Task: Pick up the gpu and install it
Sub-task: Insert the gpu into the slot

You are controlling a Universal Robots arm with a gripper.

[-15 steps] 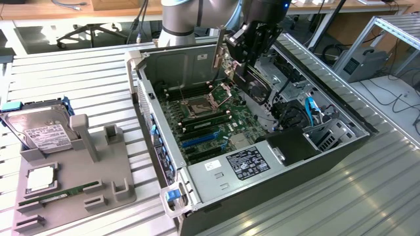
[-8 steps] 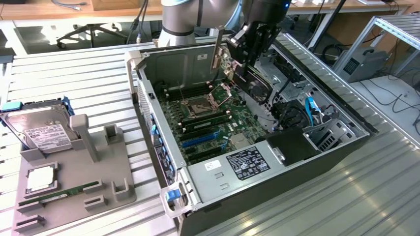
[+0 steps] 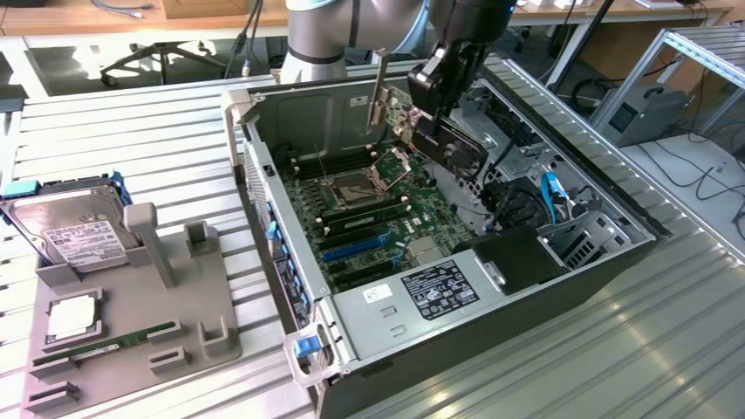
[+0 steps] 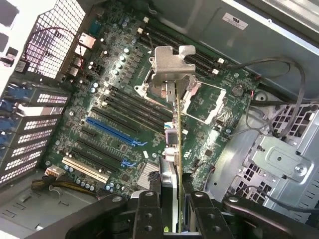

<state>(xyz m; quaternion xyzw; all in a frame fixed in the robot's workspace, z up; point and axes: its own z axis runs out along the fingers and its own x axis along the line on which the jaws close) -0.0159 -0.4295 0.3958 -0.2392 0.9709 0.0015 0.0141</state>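
My gripper (image 3: 440, 118) hangs over the open computer case (image 3: 275, 262) and is shut on the gpu (image 3: 452, 148). The gpu is a thin black card with a silver metal bracket (image 3: 379, 100) at one end. It is held above the motherboard (image 3: 390, 218), clear of the slots. The wrist view looks along the gpu (image 4: 177, 144) edge-on, bracket (image 4: 172, 64) farthest from the camera, with my gripper (image 4: 173, 211) clamping it between two black fingers (image 4: 147, 214). Below it lie the motherboard (image 4: 209, 107) and its blue slot (image 4: 112, 130).
At the exterior view's left, a grey fixture tray (image 3: 128, 340) carries a hard drive (image 3: 76, 231), a CPU (image 3: 72, 319) and a green RAM stick (image 3: 105, 342). Inside the case are the CPU socket (image 3: 349, 188), a blue slot (image 3: 355, 249), cables (image 3: 512, 205) and a labelled power supply (image 3: 437, 292).
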